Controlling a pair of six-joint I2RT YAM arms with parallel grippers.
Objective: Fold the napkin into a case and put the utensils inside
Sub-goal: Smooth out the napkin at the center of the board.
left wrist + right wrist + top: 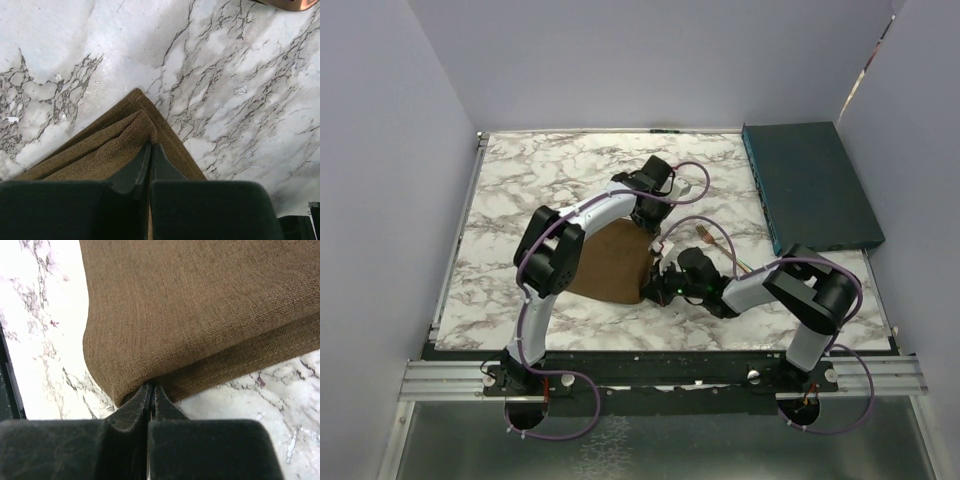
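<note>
At the middle of the white marble-patterned table lay the soft plain brown cloth napkin, already doubled over into 2 or more layers and not yet a narrow case. The left gripper was clenched on the top layer at the napkin's far right corner. The lower layers of that corner lay flat on the marble just beyond its tips. The right gripper was pinched shut on the rounded fold at the near right corner, with the cloth spreading away from it.

Both grips sat on the same right-hand edge, so the whole body of the napkin lay to the left of the 2 grippers. By my reading, the coming fold would have to carry that edge leftward across the cloth, with both arms moving together to keep the edge straight.

The thin copper-coloured metal fork rested on the marble just to the right of that held edge, apart from the cloth. Its long axis ran diagonally from far left to near right. The right arm was the nearer to it. The dark teal flat rectangular box sat at the far right, well apart.
</note>
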